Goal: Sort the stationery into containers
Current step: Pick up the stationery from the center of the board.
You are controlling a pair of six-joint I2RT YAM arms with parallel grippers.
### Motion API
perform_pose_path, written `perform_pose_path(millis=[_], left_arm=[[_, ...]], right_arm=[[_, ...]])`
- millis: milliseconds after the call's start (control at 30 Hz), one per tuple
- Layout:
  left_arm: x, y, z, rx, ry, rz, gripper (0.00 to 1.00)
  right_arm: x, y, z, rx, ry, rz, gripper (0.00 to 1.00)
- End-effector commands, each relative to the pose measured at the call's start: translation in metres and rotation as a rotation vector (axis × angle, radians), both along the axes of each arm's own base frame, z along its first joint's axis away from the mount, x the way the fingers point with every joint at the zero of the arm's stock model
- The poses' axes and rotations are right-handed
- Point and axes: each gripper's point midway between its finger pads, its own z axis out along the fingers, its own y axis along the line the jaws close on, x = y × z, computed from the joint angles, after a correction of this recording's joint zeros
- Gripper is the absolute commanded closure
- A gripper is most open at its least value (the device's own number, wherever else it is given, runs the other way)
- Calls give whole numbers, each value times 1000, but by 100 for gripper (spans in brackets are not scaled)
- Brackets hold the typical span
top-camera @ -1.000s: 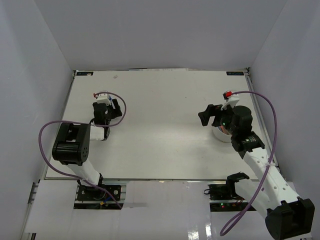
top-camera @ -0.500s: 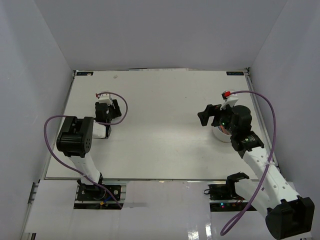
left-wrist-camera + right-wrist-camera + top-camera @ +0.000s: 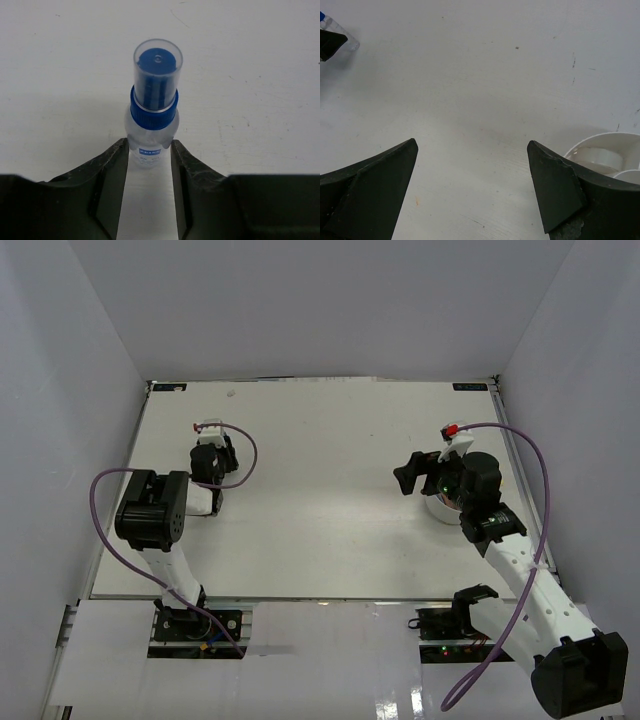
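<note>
A small clear bottle with a blue cap [image 3: 152,100] stands on the white table, its cap pointing up. My left gripper [image 3: 149,150] is closing around the bottle's lower body, with a finger on each side. From above, the left gripper [image 3: 212,498] sits at the table's left and hides the bottle. My right gripper [image 3: 471,144] hangs open over bare table with nothing between its fingers. The round white tub [image 3: 600,150] is just to its right; in the top view the tub [image 3: 440,508] lies partly under the right wrist. No other stationery shows.
The white table [image 3: 320,460] has grey walls at the back and on both sides. A purple cable [image 3: 110,490] loops off the left arm and another [image 3: 535,470] off the right arm.
The left gripper's jaws are closing in on the bottle. The left arm's elbow shifted slightly right in the first half second. The right arm has barely moved.
</note>
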Motion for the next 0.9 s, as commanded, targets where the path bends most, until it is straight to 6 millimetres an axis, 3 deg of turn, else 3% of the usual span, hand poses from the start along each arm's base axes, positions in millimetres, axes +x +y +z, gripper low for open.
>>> perform_pose_path(millis=[0, 267, 400, 433, 667, 700, 733, 767, 867], left_arm=[[8, -2, 15, 7, -54, -30, 52], [-4, -20, 30, 16, -86, -144, 71], [-15, -35, 50, 11, -116, -243, 75], [-17, -40, 66, 10, -147, -270, 75], [-56, -89, 110, -30, -176, -554, 80], [-64, -99, 116, -36, -180, -612, 82], [-73, -110, 115, -38, -153, -659, 82], [-80, -118, 128, -34, -177, -690, 82], [-102, -147, 139, -11, -165, -819, 84]], right_arm=[[3, 5, 10, 3, -50, 27, 4], [1, 2, 13, -14, -68, 24, 3], [-6, 17, 24, -2, -93, 110, 3], [-7, 20, 26, -1, -97, 124, 3], [-20, 54, 48, 9, -134, 295, 1], [-24, 66, 57, 3, -159, 346, 1], [-25, 72, 62, -2, -171, 368, 1], [-26, 77, 56, -20, -143, 385, 0], [-34, 100, 78, -33, -202, 462, 0]])
